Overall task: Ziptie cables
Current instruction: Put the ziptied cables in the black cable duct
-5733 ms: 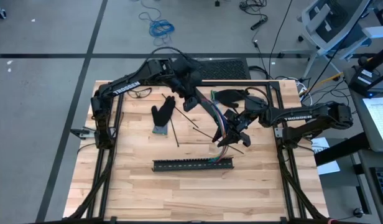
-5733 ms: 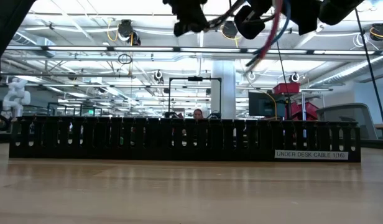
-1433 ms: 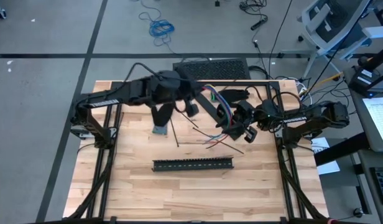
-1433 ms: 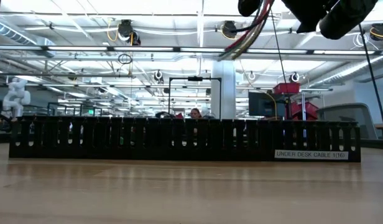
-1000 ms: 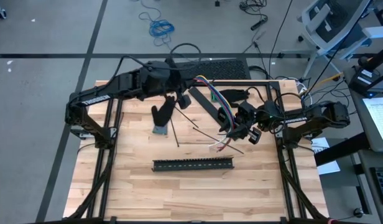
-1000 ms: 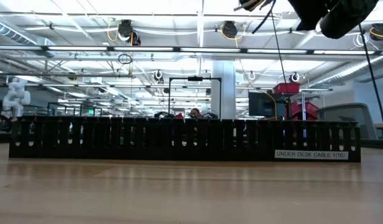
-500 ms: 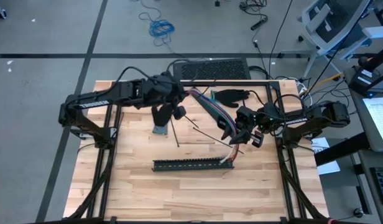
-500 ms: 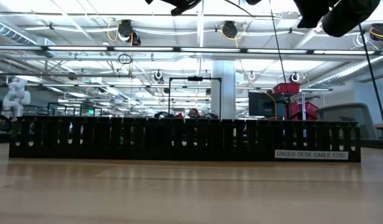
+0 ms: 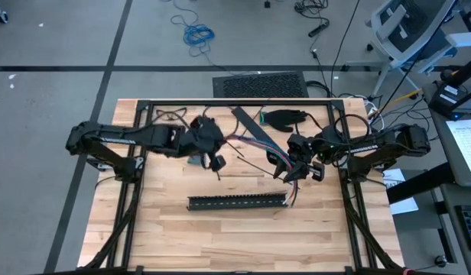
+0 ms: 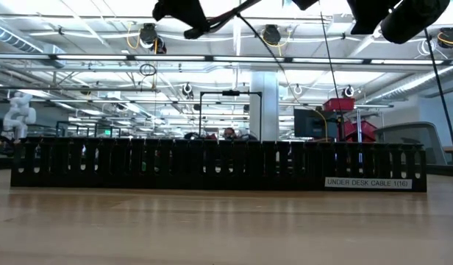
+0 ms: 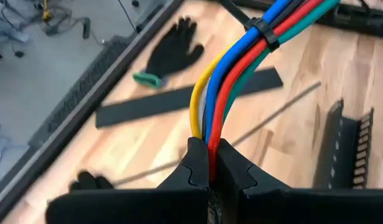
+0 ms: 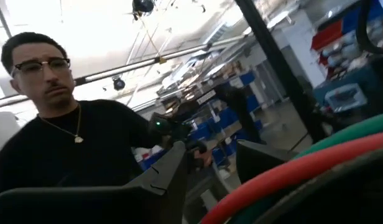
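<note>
Two grippers hold the bundle of thin multicoloured cables (image 9: pixel 254 143) off the wooden counter (image 9: pixel 220 229): left gripper (image 11: pixel 210 174) jaws clamped on one end, right gripper (image 9: pixel 295 162) jaws part-closed on the other. Keep it taut and level so the black ziptie (image 11: pixel 261 32) cinches evenly.

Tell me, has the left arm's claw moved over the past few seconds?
Yes. The left claw, shut on the multicoloured cables, has drawn back toward the table's left, nearer the black glove.
</note>
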`<state>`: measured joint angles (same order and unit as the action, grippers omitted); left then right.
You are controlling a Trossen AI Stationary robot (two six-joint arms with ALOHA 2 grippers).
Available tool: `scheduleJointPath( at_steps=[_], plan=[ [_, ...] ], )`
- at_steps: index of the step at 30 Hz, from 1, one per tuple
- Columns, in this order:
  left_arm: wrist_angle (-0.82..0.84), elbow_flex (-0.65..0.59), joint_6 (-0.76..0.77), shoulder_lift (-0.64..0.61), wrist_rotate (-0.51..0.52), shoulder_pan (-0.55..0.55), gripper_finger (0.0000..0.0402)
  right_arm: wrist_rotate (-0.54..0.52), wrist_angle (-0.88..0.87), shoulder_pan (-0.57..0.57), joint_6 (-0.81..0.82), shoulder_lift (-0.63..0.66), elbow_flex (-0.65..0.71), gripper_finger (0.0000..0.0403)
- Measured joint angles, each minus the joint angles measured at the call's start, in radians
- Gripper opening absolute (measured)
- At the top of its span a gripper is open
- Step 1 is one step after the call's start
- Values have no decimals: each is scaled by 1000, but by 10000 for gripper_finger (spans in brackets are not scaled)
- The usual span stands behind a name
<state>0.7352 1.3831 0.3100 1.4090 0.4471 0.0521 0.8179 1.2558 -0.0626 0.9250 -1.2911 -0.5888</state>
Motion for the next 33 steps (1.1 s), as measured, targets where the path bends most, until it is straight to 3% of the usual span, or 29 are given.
scheduleJointPath(
  at_steps=[9, 27, 33],
  plan=[
    [49, -73, 157, 0, 18, 116, 7, 28, -148, 36, 24, 0, 0, 128],
    [24, -278, 430, 1, 54, 321, 7, 27, -614, 60, -197, 0, 0, 127],
    [23, -328, 497, 1, 31, 343, 7, 27, -749, 56, -264, -45, 0, 104]
  ],
)
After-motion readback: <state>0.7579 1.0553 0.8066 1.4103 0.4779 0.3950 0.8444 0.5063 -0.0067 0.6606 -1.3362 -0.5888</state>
